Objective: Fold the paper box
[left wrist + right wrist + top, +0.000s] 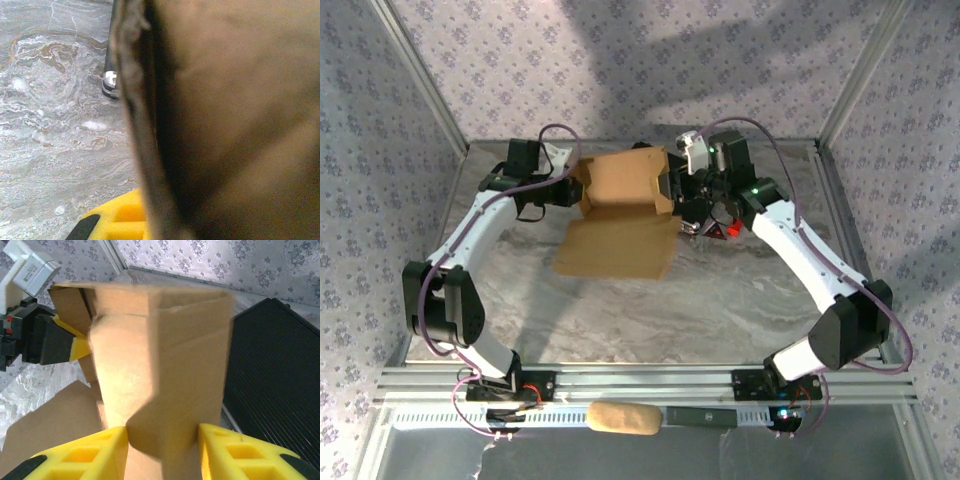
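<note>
The paper box point(625, 185) is tan cardboard, partly raised at the far middle of the marble table point(720, 300), with one wide flap point(615, 250) lying flat toward me. My left gripper point(572, 192) is shut on the box's left wall. Up close that wall point(235, 110) is a blur, with one yellow finger point(120, 215) showing beside its edge. My right gripper point(678, 195) is around the right wall. There, the yellow fingers point(100, 450) stand apart at either side of a folded upright panel point(165, 355). The right gripper point(162, 432) is opening around it.
A black ribbed hard case point(275, 380) stands close beside the right gripper. The left arm's wrist point(35, 340) shows behind the box. A tan oblong object point(623, 418) and a black bar point(705, 418) lie on the near rail. Metal frame posts and patterned walls enclose the table.
</note>
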